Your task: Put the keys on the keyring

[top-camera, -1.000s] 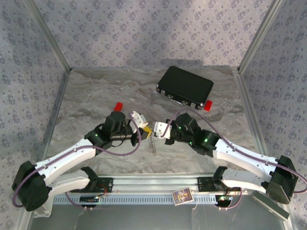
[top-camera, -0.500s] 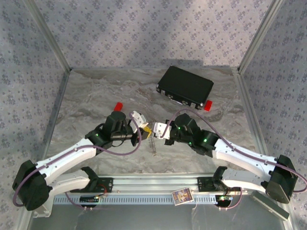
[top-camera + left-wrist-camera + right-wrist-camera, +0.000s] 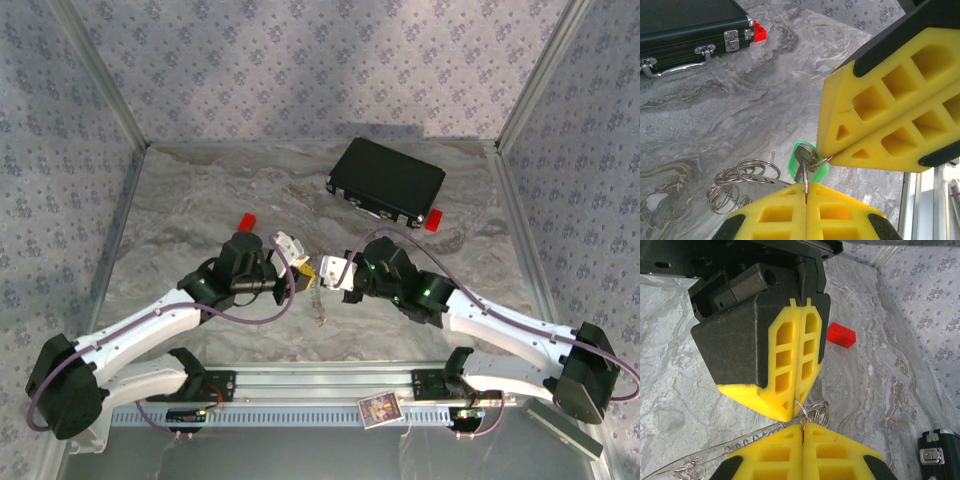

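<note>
My left gripper and right gripper meet tip to tip above the middle of the table. Both are shut on one small silvery ring of the keyring. In the left wrist view my left gripper pinches that ring from below and my right gripper pinches it from the upper right. A key with a bright green head hangs on the ring between them. The rest of the keyring, a string of linked silvery rings, dangles to the lower left. In the right wrist view it trails left below the fingers.
A black case with metal latches lies at the back right, a red block at its near corner. Another red block sits left of centre behind the left arm. Metal frame posts bound the marbled table.
The right arm has stayed still at the left gripper. Both grips on the ring are unchanged.
</note>
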`<control>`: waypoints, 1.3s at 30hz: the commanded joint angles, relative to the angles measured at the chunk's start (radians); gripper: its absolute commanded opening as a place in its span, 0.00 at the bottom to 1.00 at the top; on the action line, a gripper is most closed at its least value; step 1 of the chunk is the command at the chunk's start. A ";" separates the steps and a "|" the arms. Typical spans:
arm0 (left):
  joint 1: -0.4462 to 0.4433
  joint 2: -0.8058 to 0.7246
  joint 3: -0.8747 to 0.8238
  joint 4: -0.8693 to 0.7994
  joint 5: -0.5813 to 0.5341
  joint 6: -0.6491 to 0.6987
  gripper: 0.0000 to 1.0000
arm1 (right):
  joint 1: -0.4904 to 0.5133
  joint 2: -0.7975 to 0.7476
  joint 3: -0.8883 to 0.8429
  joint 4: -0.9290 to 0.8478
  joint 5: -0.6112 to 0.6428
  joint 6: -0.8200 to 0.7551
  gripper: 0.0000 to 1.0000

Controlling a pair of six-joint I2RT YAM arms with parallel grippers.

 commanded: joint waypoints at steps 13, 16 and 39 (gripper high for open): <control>-0.004 -0.048 -0.021 0.166 0.008 -0.045 0.00 | -0.006 0.009 -0.032 0.012 -0.072 0.122 0.00; -0.004 -0.050 -0.023 0.175 0.009 -0.049 0.00 | -0.015 0.004 -0.032 0.005 -0.091 0.130 0.00; -0.004 -0.062 -0.048 0.199 -0.007 -0.051 0.00 | -0.083 -0.087 -0.083 0.079 -0.126 0.182 0.00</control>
